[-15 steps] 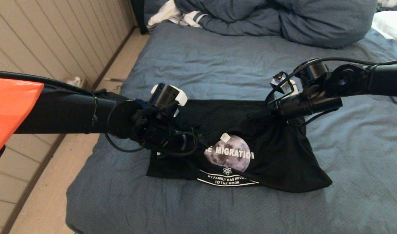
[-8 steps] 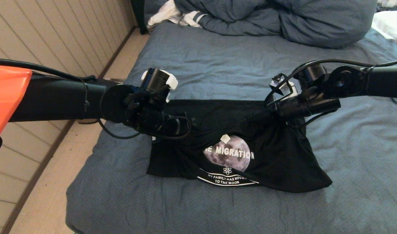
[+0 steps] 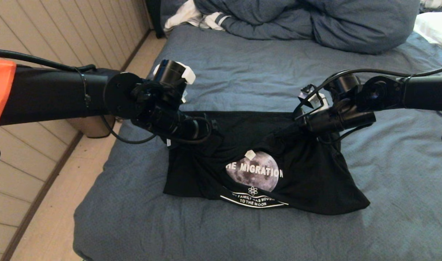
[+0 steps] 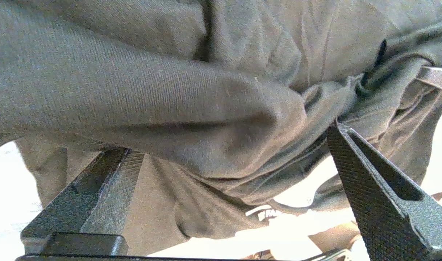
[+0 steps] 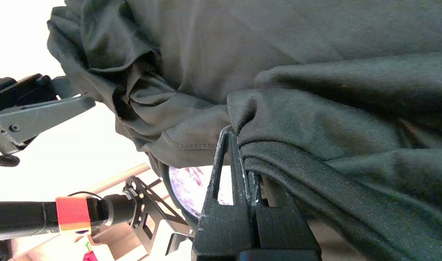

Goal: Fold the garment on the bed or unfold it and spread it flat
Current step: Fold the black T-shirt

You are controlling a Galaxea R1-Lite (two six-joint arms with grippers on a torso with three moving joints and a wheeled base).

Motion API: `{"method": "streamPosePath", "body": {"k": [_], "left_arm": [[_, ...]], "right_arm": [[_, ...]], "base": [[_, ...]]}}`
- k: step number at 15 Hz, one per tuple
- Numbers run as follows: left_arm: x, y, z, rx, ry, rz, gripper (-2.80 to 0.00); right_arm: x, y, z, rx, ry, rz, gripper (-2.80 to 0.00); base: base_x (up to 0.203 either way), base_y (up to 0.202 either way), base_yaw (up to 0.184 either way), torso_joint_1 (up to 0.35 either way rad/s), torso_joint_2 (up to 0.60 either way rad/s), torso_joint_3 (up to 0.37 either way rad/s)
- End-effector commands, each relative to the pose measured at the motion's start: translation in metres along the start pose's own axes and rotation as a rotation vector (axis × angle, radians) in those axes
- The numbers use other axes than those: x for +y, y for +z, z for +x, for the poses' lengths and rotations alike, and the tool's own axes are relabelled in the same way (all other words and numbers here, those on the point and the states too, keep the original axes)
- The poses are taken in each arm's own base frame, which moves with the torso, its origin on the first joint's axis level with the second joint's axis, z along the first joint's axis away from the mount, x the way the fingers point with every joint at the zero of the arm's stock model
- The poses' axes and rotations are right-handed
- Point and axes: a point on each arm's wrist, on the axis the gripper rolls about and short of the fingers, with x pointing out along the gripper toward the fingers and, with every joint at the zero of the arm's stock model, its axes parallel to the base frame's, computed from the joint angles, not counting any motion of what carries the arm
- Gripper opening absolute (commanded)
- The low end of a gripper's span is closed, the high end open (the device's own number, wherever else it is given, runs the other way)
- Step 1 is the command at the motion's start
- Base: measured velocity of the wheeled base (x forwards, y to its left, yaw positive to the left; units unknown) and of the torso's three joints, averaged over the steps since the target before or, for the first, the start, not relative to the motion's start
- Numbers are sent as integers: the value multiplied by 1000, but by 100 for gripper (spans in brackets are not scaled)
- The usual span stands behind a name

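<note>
Wall: pale panelled boards [image 3: 61, 32] are running down the far left, with a strip of light floor [image 3: 61, 203] lying between them and the bed.
Left gripper [image 4: 228, 163]: it is hanging over the left end of the garment with its jaws standing wide; in the left wrist view a fold of cloth is bulging between the two fingers [image 4: 108, 181] without being pinched.
In the way: the left arm [image 3: 61, 94] is crossing the head view from the left edge and covering the shirt's upper left corner.
Garment [image 3: 300, 181]: the black T-shirt is lying bunched across the middle of the bed [image 3: 224, 72], its right part lifted up toward the right gripper.
Writing: white letters "HE MIGRATION" are crossing the round moon print [image 3: 255, 171]; the word before them is being cut off by a fold. Below, "TO THE MOON" is reading clearly, and the line above it is too creased to make out fully. A small atom logo [image 3: 253, 190] is sitting between the two.
Right gripper [image 5: 239, 145]: its jaws are clamped shut on a gathered fold and hem of the garment, holding it above the bed.
Behind: a bunched blue-grey duvet [image 3: 315, 21] is lying across the head of the bed, a white striped cloth [image 3: 192, 18] beside it, and a white pillow [image 3: 436, 27] is being cut off at the right edge.
</note>
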Motion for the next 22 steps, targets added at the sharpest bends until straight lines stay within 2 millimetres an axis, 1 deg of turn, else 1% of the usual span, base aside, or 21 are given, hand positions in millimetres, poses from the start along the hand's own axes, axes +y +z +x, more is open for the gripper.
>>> {"method": "streamPosePath", "body": {"k": [1,2,5,8,10,13,16,17,18,19,22], "left_arm": [[0,-1,0,5,2,-2,-47],[1,-2,1,12,4,-1,-280],[0,-3,4,20,-1,0,-280],[-3,-10,11,46,0,5,-280],[-5,-8,10,36,-7,6,-280],[-9,-4,-1,9,-21,13,-280],[-13,0,-19,-15,-34,32,-280],[-14,5,-27,-35,-43,43,-280],[-15,8,-31,-46,-46,50,-280],[-15,12,-35,-54,-45,56,-280],[-11,20,-34,-74,-37,75,-280]], "right_arm": [[-2,0,1,5,3,6,-280],[-2,0,1,5,3,6,-280],[-2,0,2,6,2,8,-280],[-2,0,2,7,2,7,-280],[-1,0,1,6,2,6,-280],[0,1,-1,-2,2,1,-280],[3,2,-6,-16,2,-8,-280],[6,5,-9,-30,3,-20,-280],[9,6,-12,-39,4,-28,-280],[10,7,-13,-45,5,-34,-280],[13,14,-17,-69,5,-52,-280]], "base": [[0,0,0,0,0,0],[0,0,0,0,0,0],[0,0,0,0,0,0],[0,0,0,0,0,0],[0,0,0,0,0,0],[0,0,0,0,0,0],[0,0,0,0,0,0],[0,0,0,0,0,0],[0,0,0,0,0,0],[0,0,0,0,0,0],[0,0,0,0,0,0]]}}
